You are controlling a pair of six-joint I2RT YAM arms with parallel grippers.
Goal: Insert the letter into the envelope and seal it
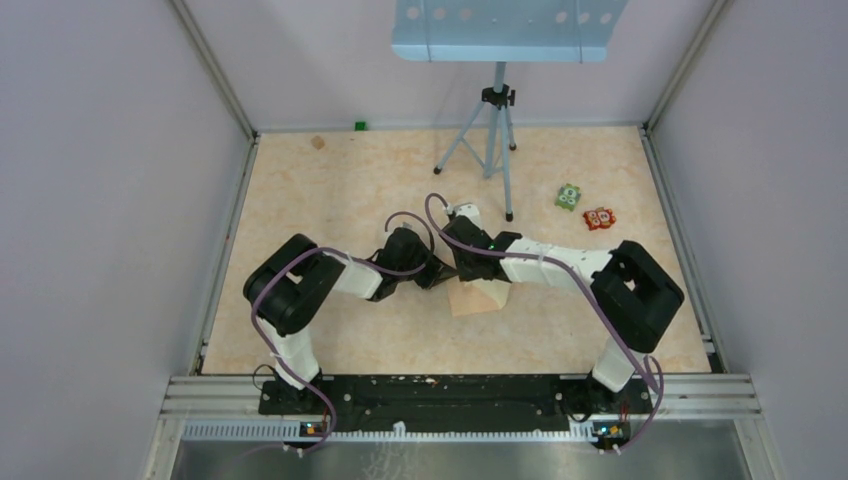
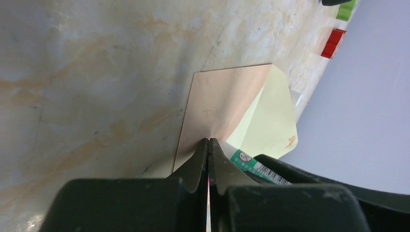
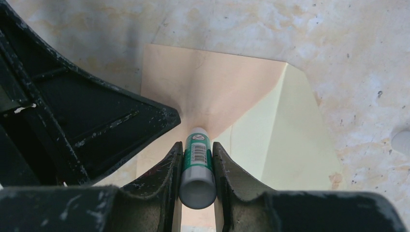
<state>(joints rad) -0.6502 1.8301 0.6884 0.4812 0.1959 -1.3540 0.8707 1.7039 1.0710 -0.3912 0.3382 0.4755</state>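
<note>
Envelope in pinkish tan lies flat on the mottled beige table, near the middle and a little toward the arms' bases. From above, the left arm and the right arm reach inward and meet over it, hiding most of the paper. A tripod stands farther back. A green toy block and a red toy block sit just beside each other, well off to the right.

On the left wrist view, the left gripper has its jaws pressed tight together, the tips down against the tan face of the envelope at its near edge. A pale panel, yellowish cream, spreads out from the envelope's right side and tapers to a rounded tip. Whether it is the flap's inner side or a separate sheet I cannot tell.

On the right wrist view, the right gripper pinches a green-and-white glue stick with a barcode label. The stick points down at the envelope, right where the tan face meets the pale panel. The left gripper's dark fingers sit close beside it.
</note>
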